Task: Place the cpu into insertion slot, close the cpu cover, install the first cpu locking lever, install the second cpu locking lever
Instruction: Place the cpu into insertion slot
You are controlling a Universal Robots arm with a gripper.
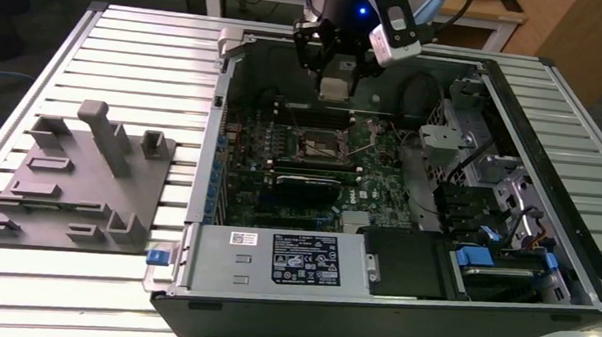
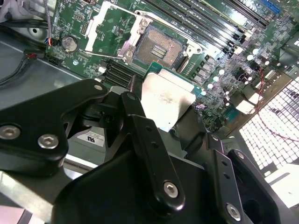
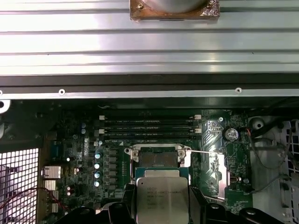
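**A:** Right, where is the cpu (image 2: 166, 100)?

**B:** Off the circuit board (image 1: 376, 162), carried in the gripper (image 1: 335, 79). The jaws are closed on two opposite edges of it, with its dull metal top facing the wrist cameras. In the exterior view it hangs inside the computer case (image 1: 375, 325), toward the case's wall at the top of that view.

**A:** And the insertion slot (image 2: 159, 49)?

**B:** It sits bare near the middle of the board, apart from the chip, and nothing is seated in it. The silver frame lying flat beside it looks like the cpu cover (image 2: 93, 28) swung open, though from this angle I can't be fully sure.

**A:** How would you expect the chip to handle?

**B:** I'd judge it light and quite stiff, a thin plate that won't flex in the grip. The metal lid is smooth, so a light pinch could let it slide or twist. The contact face underneath is the delicate part, and so is the slot's bed of fine contacts.

**A:** So is the edge grip right?

**B:** I think so. Holding it by the rim keeps the jaws off both faces and keeps the chip level. Any tilt or sideways scrape at the slot would be the main risk.
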